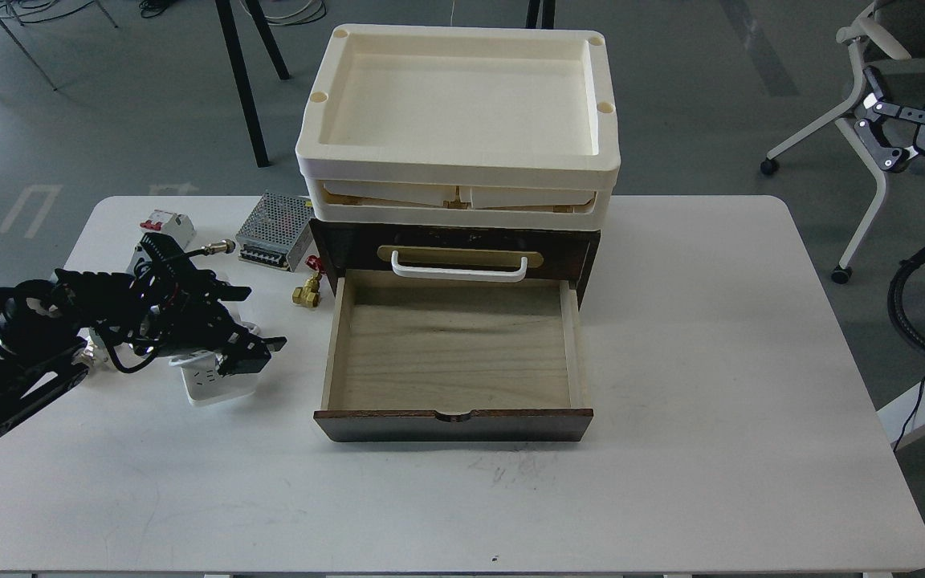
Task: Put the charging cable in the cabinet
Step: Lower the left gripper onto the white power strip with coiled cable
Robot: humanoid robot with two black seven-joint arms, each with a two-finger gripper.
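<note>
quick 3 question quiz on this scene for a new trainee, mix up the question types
1. True or false: the lower drawer of the cabinet is pulled open and holds nothing.
2. Which arm is over the charging cable? A) left B) right
3. Fill in: stacked on top of the cabinet are cream ____.

Key: 1 true. 2 A; the left gripper sits over the strip, while the right gripper is raised off the table. 3 trays.

White lettering is printed along the black two-finger gripper (904, 132) at the upper right edge; it is cut off by the frame, and only something like "ROBOTIQ" can be made out. No other text can be read.
</note>
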